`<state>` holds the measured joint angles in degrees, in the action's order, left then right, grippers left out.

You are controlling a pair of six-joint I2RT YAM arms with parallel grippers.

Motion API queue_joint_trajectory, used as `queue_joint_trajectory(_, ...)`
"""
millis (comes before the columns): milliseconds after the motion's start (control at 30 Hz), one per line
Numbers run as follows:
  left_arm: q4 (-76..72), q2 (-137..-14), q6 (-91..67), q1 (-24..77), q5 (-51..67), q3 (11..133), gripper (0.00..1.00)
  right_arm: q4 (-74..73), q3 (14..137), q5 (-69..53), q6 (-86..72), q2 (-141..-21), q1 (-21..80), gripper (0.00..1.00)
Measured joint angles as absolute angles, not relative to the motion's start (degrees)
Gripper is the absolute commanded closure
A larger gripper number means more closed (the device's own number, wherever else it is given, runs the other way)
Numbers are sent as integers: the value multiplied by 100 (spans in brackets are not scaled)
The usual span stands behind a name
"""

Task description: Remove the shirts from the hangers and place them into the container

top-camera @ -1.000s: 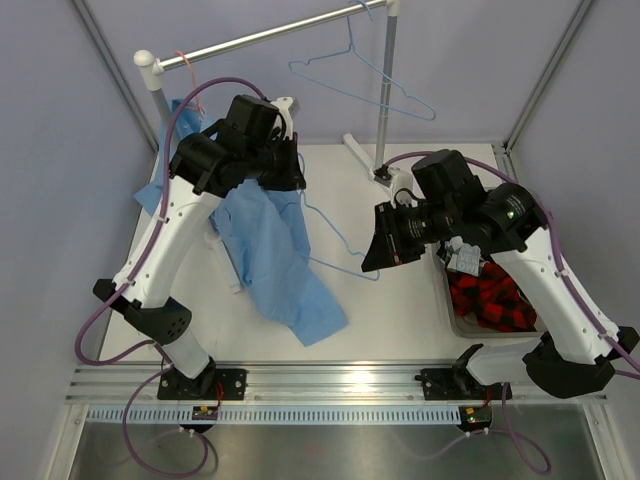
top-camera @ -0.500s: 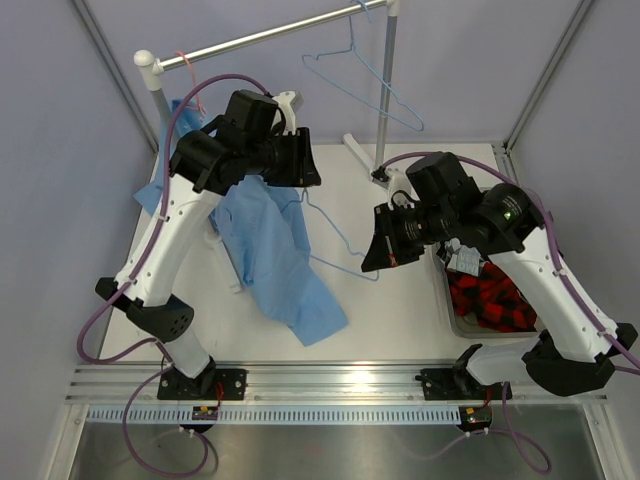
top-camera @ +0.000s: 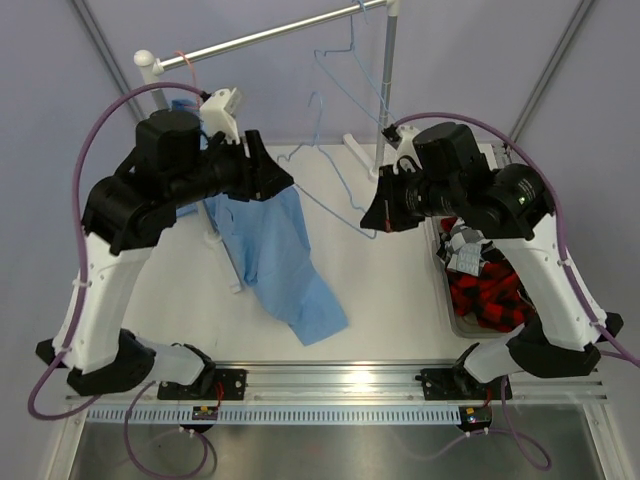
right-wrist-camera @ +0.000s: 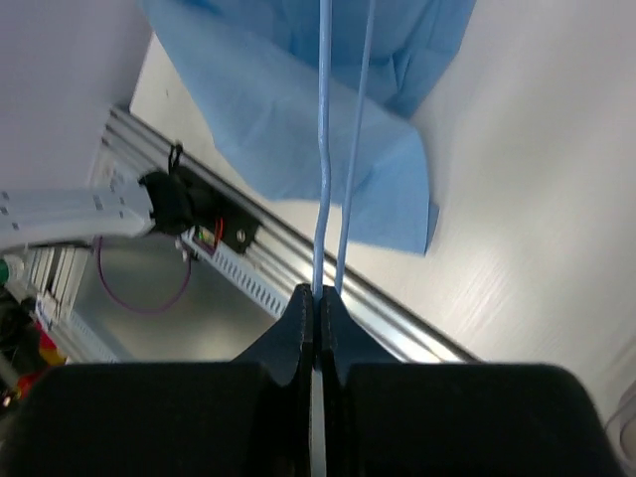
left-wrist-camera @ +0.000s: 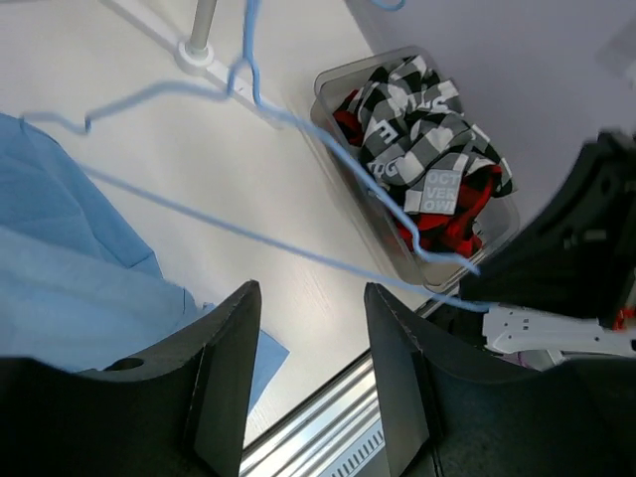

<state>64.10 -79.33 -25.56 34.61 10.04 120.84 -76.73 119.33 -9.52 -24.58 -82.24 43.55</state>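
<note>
Right gripper [right-wrist-camera: 318,301] pinched tight on light blue hanger [right-wrist-camera: 324,119] wire, probably to carry it clear; left gripper [left-wrist-camera: 312,363] parted, empty, blue shirt [left-wrist-camera: 60,298] beneath.

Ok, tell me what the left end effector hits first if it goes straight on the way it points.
Most likely the light blue hanger, whose lower wire crosses just ahead of the open left end effector. Beyond it lies the table, though depth is unclear.
</note>
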Motion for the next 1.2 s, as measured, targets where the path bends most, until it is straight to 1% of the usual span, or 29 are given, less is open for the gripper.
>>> queue_joint_trajectory(167,6285,-7231,-2615,3461,1022,11421,52,-7625,13924,-301,-2091,-9223,4296,100)
queue_joint_trajectory(300,6318,-7129,-2700,3461,1031,11043,52,-7548,14857,-215,-1911,-9789,3966,100)
queue_joint_trajectory(567,6455,-7043,-2705,3461,1031,10949,52,-6980,14650,-263,-1636,-10263,3398,100)
queue_joint_trajectory(800,6539,-6801,-2705,3461,1026,10724,52,-6709,14803,-567,-1562,-10578,2974,100)
queue_joint_trajectory(1100,6785,-6698,-2703,3461,714,10757,51,-6578,14772,-871,-1614,-10735,2880,100)
queue_joint_trajectory(1133,6785,-6687,-2703,3461,635,10781,50,-6563,14726,-882,-1625,-10726,2880,98)
queue_joint_trajectory(1167,6792,-6678,-2705,3461,545,10820,49,-6558,14676,-910,-1629,-10711,2880,95)
queue_joint_trajectory(1200,6803,-6672,-2705,3461,432,10886,49,-6560,14615,-919,-1645,-10696,2880,87)
